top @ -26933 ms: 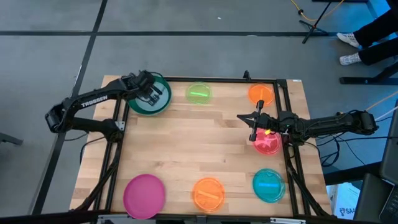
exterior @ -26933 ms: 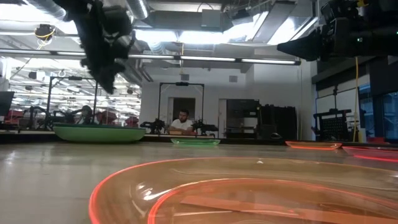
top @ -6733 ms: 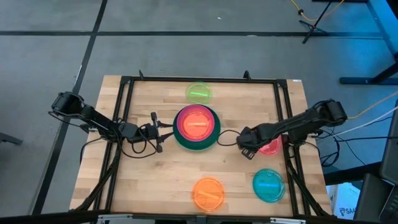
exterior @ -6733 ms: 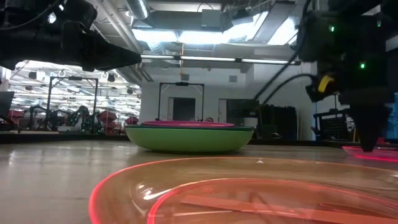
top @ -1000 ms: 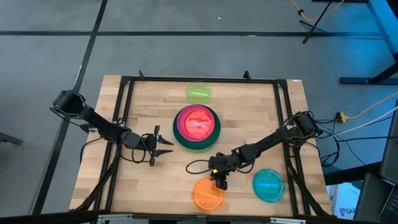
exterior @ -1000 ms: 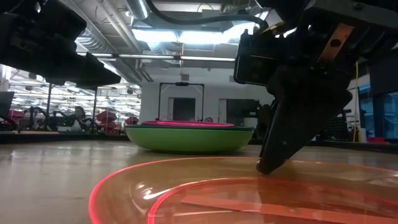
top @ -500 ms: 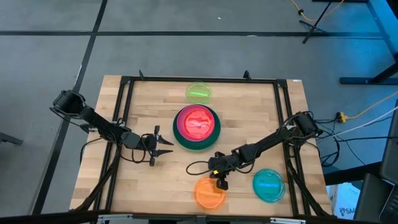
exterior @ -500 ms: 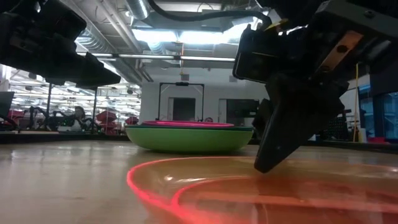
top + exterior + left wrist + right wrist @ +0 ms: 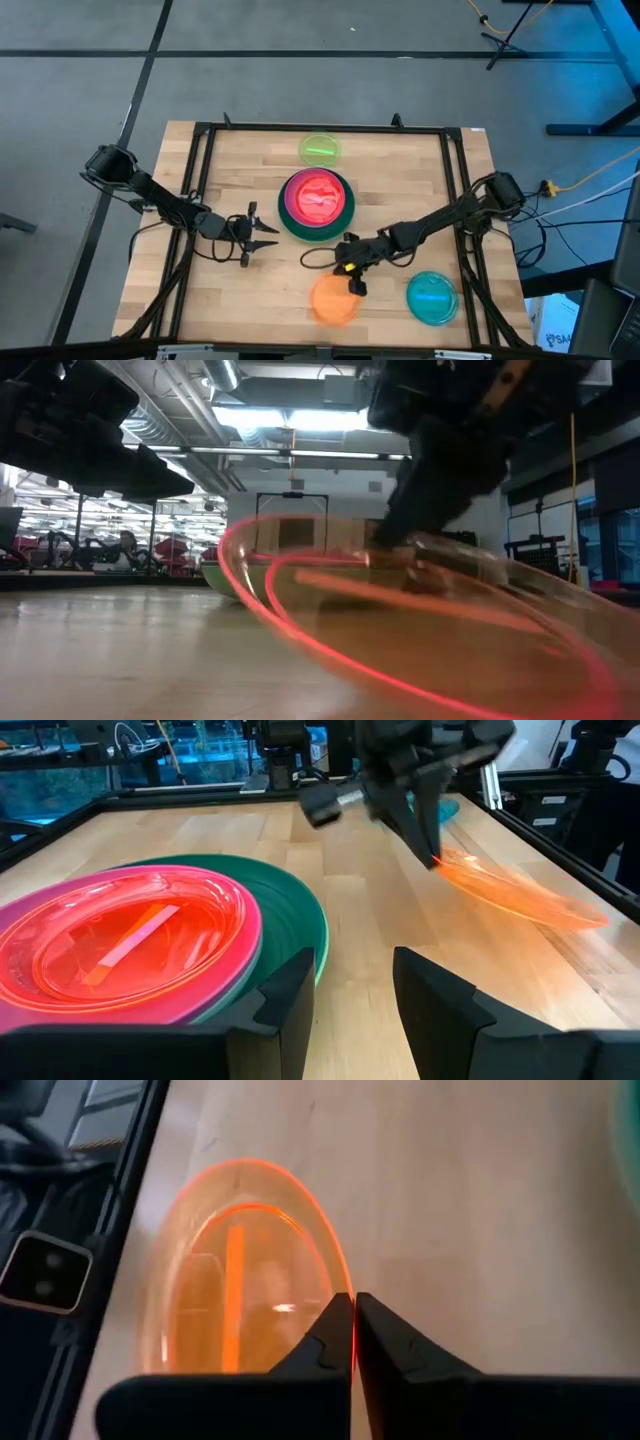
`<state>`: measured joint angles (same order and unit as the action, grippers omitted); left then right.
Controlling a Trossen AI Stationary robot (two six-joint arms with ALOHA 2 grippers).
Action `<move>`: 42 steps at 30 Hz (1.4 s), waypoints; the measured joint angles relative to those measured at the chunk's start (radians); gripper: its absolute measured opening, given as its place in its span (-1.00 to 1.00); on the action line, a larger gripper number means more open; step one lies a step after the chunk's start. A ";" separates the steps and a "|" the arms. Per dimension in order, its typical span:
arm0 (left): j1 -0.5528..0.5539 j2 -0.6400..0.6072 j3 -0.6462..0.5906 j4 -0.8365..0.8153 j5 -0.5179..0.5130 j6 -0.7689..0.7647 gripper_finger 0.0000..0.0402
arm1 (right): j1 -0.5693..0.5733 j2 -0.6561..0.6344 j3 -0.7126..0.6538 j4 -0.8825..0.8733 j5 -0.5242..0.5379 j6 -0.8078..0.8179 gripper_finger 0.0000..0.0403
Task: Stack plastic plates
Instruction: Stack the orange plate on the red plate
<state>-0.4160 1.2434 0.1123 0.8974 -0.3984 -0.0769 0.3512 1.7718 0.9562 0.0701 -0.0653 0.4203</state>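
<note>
A stack of plates point(image 9: 315, 200) stands mid-table: translucent red-pink on magenta on dark green, also in the left wrist view point(image 9: 130, 940). My right gripper point(image 9: 352, 282) is just near of the stack, shut on the translucent orange plate point(image 9: 331, 299), which is off flat and tilted in the low view point(image 9: 400, 630). A lime plate point(image 9: 320, 150) lies flat by the far edge and a teal plate point(image 9: 432, 297) lies flat near the right rail. My left gripper point(image 9: 262, 235) hovers open to the left of the stack, its fingers pointing at it point(image 9: 350, 985). My right gripper pinches the orange plate's rim point(image 9: 338, 1288) between its two shut fingers, on the side of the plate toward the stack. The fingers come from above, slanting down. The plate hangs tilted, held edge high point(image 9: 445, 865), opposite edge low point(image 9: 585, 920); whether that edge touches the table I cannot tell.
A black metal frame point(image 9: 200, 180) runs along the table's left, far and right sides. Cables loop above the wood by both grippers point(image 9: 320, 262). Bare wood lies toward the near left corner point(image 9: 230, 300).
My right gripper has risen and drawn slightly toward the stack, staying shut. The orange plate, flat on the table a second ago, has been pulled up by its rim and now tilts steeply, shifted a little toward the stack.
</note>
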 joint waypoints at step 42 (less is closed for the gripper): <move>0.000 0.000 0.000 0.000 0.023 -0.003 -0.35 | -0.576 -0.170 0.000 -0.002 0.134 -0.138 -0.97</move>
<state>-0.4156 1.2431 0.1120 0.8974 -0.3756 -0.0798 -0.2251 1.6016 0.9562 0.0686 0.0688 0.2825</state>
